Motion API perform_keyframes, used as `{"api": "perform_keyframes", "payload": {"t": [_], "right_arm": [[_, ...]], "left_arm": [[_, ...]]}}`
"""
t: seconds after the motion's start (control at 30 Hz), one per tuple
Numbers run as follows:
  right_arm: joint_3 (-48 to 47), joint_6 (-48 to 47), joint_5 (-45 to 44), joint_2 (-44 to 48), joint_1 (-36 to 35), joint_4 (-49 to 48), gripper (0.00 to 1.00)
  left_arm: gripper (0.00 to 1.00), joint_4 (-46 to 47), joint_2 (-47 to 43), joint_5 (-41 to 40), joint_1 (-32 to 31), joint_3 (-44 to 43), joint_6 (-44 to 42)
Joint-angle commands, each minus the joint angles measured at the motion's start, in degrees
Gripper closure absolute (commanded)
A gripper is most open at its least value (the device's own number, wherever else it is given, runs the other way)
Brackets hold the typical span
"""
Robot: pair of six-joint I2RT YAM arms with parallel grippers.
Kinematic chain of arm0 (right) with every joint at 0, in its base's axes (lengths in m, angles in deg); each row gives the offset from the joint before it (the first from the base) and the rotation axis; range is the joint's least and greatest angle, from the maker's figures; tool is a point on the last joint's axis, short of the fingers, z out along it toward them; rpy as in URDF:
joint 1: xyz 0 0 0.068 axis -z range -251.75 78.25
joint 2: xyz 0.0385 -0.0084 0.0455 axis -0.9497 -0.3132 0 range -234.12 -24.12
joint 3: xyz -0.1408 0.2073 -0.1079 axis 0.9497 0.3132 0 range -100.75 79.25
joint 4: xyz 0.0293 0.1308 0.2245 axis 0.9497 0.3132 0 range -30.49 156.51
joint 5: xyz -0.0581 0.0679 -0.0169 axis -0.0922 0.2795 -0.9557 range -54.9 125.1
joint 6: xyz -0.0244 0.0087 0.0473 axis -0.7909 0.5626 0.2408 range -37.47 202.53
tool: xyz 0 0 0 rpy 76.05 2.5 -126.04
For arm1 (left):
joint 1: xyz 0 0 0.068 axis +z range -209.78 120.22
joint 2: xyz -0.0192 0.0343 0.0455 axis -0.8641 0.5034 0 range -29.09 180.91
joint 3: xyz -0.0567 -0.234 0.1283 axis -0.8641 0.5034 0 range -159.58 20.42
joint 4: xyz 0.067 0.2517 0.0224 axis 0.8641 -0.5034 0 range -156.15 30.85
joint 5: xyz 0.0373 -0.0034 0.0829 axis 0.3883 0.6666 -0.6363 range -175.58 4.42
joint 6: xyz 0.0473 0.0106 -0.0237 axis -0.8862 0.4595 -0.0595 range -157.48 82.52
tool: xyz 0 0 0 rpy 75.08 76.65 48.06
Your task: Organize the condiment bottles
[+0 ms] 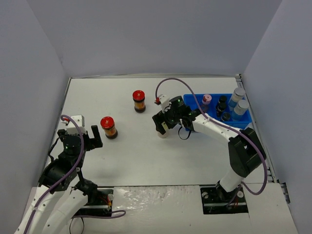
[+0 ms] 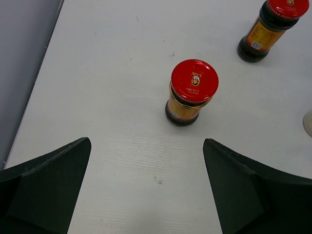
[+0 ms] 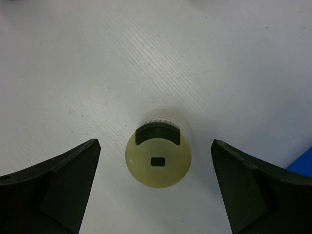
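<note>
Squarely beneath right end effector (image 3: 155, 148), cream jar (image 3: 158, 165)

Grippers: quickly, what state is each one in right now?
Left gripper: open, holding nothing.
Right gripper: open, straddling the cream jar, not touching it.

A white, faintly grained tabletop (image 1: 146, 161) stands enclosed on three sides by plain pale grey panel walls (image 1: 146, 34), evenly lit.

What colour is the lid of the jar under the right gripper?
The jar lid is cream, a pale yellowish white; the right wrist view shows it best.
</note>
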Motion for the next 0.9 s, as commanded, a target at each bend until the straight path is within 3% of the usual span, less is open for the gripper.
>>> {"api": "perform_keyframes", "payload": {"t": [0.0, 0.07, 0.37, 0.5, 0.6, 0.87], "right_arm": [[-2.6, -1.55, 1.27, -1.69, -0.6, -2.28, 0.1], [-2.3, -1.66, 0.71, -1.78, -0.63, -2.47, 0.16], [-2.07, -0.26, -4.96, 1.81, -0.44, -2.95, 0.8], [-2.06, 2.58, -7.75, 6.82, 1.67, -2.87, 0.94], [-2.37, 6.22, -9.36, 11.36, 4.54, -2.15, 1.0], [-2.48, 13.26, -20.36, 19.05, 16.87, 2.97, 1.0]], "left_arm": [[0.03, 4.53, 1.0, -1.52, 0.34, -0.38, -1.9], [0.03, 4.37, 1.53, -1.67, 0.41, -0.51, -1.82], [0.03, 4.96, 2.67, -0.6, 1.5, -0.27, -1.97], [0.03, 5.04, 2.77, -0.27, 2.24, -0.19, -2.31], [0.03, 5.14, 2.76, -0.11, 2.84, -0.18, -2.4], [0.03, 5.23, 2.94, 0.24, 3.68, -0.12, -2.58]]}}
